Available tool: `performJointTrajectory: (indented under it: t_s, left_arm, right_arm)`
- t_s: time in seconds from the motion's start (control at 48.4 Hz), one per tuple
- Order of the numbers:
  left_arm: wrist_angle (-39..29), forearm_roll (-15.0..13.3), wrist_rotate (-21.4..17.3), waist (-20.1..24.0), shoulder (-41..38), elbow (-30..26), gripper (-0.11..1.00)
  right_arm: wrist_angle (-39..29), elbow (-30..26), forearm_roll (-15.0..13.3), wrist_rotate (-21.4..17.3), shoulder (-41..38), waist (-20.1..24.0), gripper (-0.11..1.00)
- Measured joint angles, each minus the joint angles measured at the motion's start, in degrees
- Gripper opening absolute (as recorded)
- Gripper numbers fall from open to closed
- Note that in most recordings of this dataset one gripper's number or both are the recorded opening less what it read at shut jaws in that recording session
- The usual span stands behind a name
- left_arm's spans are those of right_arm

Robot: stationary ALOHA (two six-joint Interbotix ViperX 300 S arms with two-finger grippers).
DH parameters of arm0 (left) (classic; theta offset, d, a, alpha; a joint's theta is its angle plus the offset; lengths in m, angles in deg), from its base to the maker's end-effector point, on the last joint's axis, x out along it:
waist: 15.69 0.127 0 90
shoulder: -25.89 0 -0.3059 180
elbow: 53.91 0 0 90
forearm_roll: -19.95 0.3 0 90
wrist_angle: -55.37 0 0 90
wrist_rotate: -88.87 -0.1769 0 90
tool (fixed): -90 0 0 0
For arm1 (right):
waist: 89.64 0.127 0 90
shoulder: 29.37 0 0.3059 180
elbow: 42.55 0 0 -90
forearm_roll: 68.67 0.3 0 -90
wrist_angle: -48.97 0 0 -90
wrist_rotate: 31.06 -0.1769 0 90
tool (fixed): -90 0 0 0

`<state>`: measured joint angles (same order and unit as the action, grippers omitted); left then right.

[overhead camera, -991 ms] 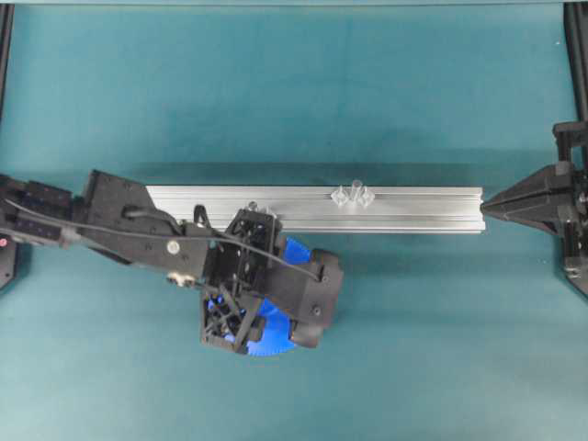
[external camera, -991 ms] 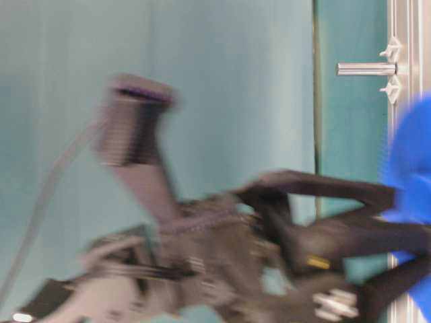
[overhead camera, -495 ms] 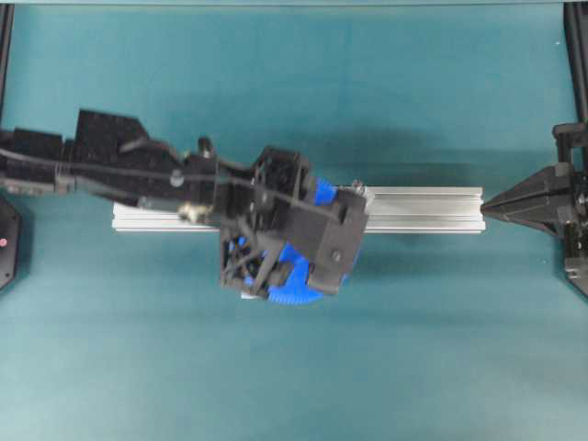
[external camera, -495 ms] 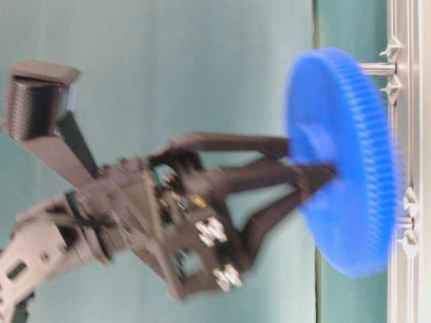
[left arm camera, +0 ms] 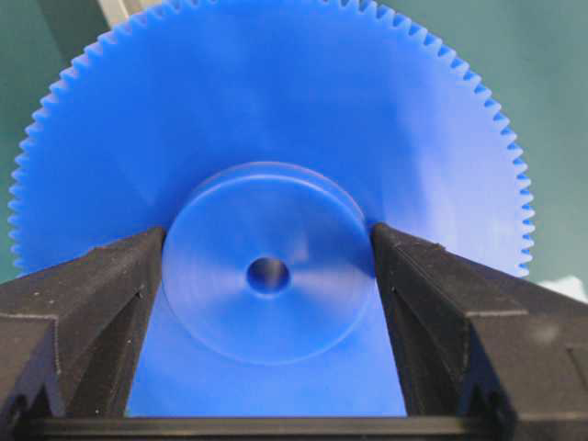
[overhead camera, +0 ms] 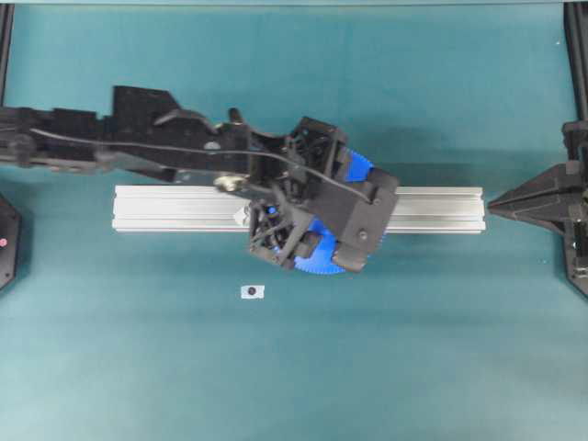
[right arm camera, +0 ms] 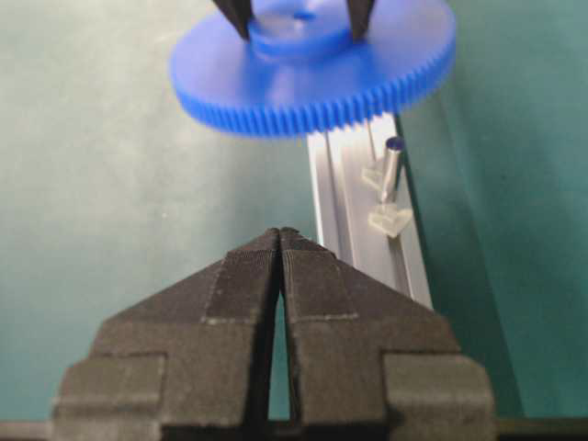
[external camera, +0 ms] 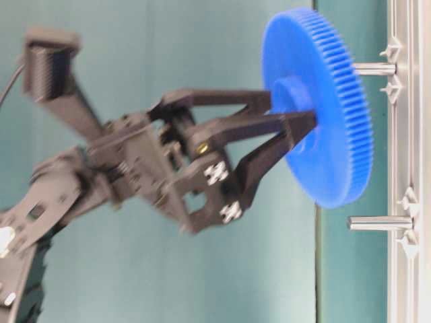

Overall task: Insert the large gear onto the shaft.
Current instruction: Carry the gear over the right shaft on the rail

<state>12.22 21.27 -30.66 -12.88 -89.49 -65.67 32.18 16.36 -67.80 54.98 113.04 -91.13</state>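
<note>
Gear (external camera: 316, 108) held in the air above the rail (overhead camera: 184, 209), flat face toward it, not touching any peg in the table-level view. My left claw (left arm camera: 268, 276) pinches its raised hub from both sides; centre hole visible between the fingers (left arm camera: 92, 312). Two pegs stand on the rail: in the table-level view one (external camera: 374, 68) pokes out from behind the gear's rim, the other (external camera: 379, 223) stands clear of the gear. Which is the longer shaft I cannot tell. My right claw (right arm camera: 279, 276) pressed together, holding nothing, just off the rail's right end. Small tag (overhead camera: 252, 291) on the teal desk (overhead camera: 441, 349), near side of the rail.
</note>
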Motion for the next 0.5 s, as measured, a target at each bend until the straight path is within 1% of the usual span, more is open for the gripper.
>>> performJointTrajectory:
  t_s: [0.248,0.33,0.495]
  left_arm:
    - [2.55,0.00,-0.44,2.81,-3.25,-3.43,0.79]
    - [2.90,0.00,-0.62,3.08,-4.48,-4.66,0.79]
    - [2.99,0.00,-2.37,3.16,-6.94,-6.15,0.79]
  right_arm:
    - [0.09,0.35,0.00,0.00,0.09,0.00,0.09]
    - [0.00,0.35,0.00,0.00,0.09,0.09,0.09]
    - [0.09,0.35,0.00,0.00,0.09,0.00,0.09]
